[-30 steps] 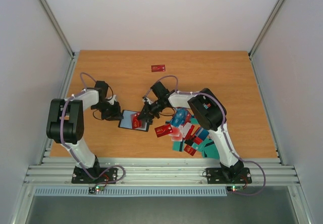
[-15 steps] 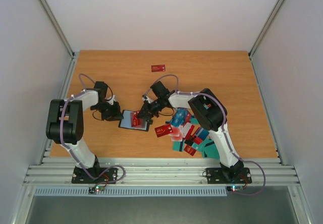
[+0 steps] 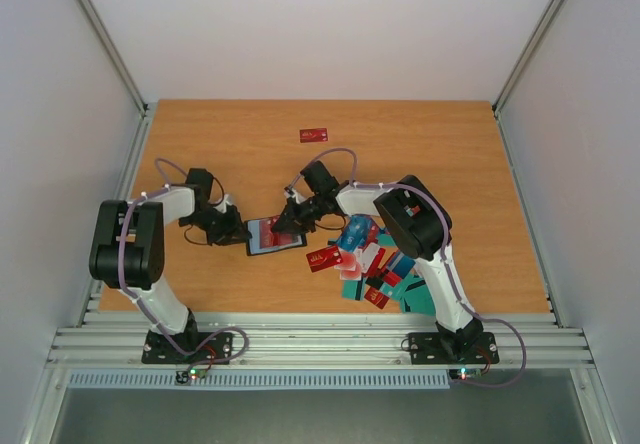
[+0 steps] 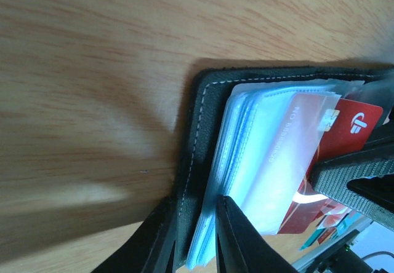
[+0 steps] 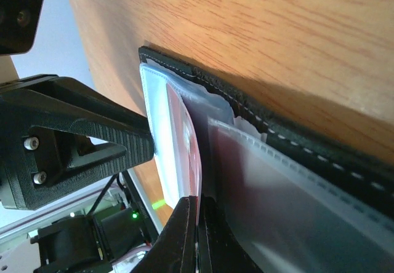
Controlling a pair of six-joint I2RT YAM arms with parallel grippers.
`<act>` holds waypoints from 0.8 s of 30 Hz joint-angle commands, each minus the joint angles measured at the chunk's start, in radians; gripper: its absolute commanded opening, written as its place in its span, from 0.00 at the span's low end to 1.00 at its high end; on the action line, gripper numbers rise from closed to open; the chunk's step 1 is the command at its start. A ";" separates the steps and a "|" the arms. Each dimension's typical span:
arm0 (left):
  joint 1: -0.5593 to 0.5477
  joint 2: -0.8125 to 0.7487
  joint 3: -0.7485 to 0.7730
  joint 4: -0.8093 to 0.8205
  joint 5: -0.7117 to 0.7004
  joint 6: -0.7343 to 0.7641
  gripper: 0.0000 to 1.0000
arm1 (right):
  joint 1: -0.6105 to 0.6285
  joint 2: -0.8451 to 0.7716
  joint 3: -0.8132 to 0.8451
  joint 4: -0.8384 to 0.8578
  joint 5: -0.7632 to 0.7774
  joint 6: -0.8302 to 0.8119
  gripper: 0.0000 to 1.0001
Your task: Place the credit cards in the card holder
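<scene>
Pinching a red card (image 5: pixel 192 159) tight in the right gripper (image 5: pixel 198 224), lodged between clear sleeves (image 4: pixel 265 162) of the open card holder (image 4: pixel 200 125). Clamping that holder's cover edge and sleeves in the left gripper (image 4: pixel 196 239), opposite. Behind the right gripper, beside its arm, loose credit cards (image 3: pixel 372 264) heaped.

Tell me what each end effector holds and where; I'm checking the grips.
Left end effector clamps the wallet by its edge, cover and sleeves together. Right end effector pinches a red card by its end.
</scene>
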 commanded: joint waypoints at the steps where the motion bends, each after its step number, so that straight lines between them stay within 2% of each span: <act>1: -0.021 0.063 -0.074 0.016 -0.043 -0.045 0.20 | 0.013 0.006 -0.018 -0.016 0.086 0.010 0.01; 7: -0.021 0.060 -0.071 0.030 -0.052 -0.046 0.20 | 0.014 -0.013 -0.036 -0.071 0.064 -0.041 0.03; 24: -0.021 0.069 -0.065 0.039 -0.036 -0.033 0.20 | 0.045 0.024 0.009 -0.038 -0.060 -0.022 0.03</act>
